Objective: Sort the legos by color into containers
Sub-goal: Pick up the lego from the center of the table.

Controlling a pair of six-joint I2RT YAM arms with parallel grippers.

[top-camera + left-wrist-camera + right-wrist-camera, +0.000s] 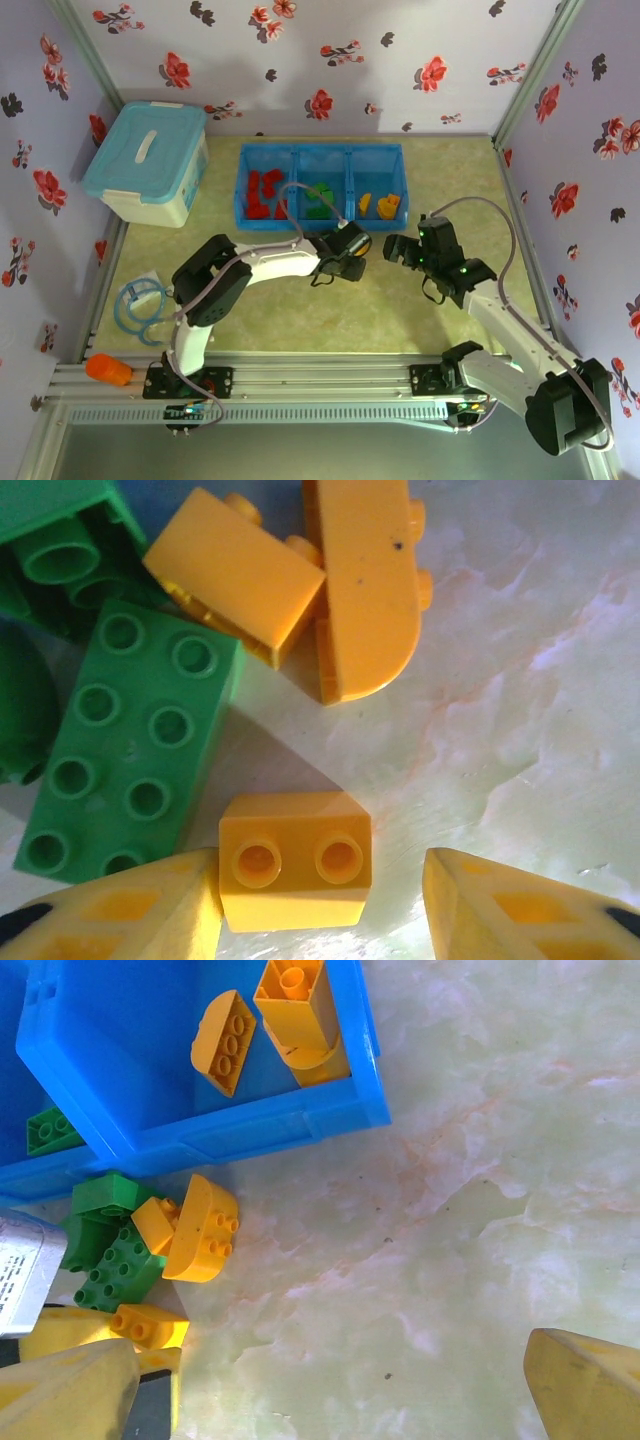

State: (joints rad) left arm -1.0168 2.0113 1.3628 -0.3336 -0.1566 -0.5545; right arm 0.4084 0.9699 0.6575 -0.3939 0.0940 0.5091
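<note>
Green eight-stud lego (pixel 130 740) lies studs-up at the frame's left, a small orange two-stud lego (pixel 295 858) sits bottom centre on the marbled table (pixel 520 680) between the part-open, unclamped jaws of the left gripper (pixel 320 905), and the right gripper (pixel 330 1390) gapes wide, holding nothing.

Surface (pixel 400 310): pale green, marbled, and busy at the back.
Back: blue tray (pixel 320 149), with the pale lidded tub (pixel 148 163) off to its left.
Just before the tray: green bricks (pixel 120 1270) and yellow-orange bricks (pixel 205 1228), huddled loose.
Left edge: coil of blue tubing (pixel 140 305).
</note>
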